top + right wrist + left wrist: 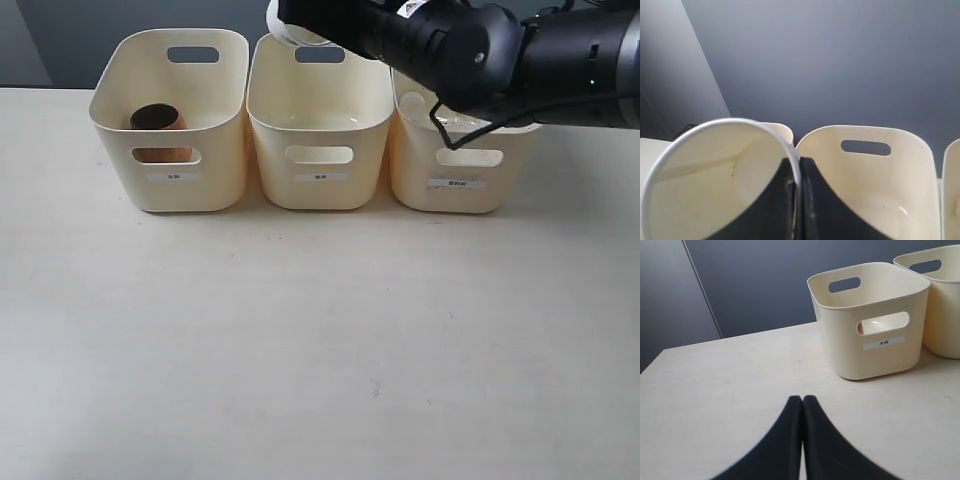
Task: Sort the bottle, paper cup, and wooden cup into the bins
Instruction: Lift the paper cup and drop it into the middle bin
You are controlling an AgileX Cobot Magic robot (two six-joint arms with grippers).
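Note:
My right gripper [799, 162] is shut on the wall of the white paper cup [715, 175], one finger inside it and one outside. In the exterior view the paper cup [278, 25] hangs above the back left corner of the middle bin [320, 190], and the dark arm hides most of it. The wooden cup [157, 120] stands in the left bin [175, 195]. A clear shape, apparently the bottle [425, 104], lies in the right bin [455, 195], partly behind the arm. My left gripper [802, 399] is shut and empty, high over the table in front and to the left of the left bin [875, 355].
The three bins stand side by side at the back of the pale table [320, 350]. My right arm [480, 50] stretches from the right across the top of the right bin. A dark wall rises behind the bins.

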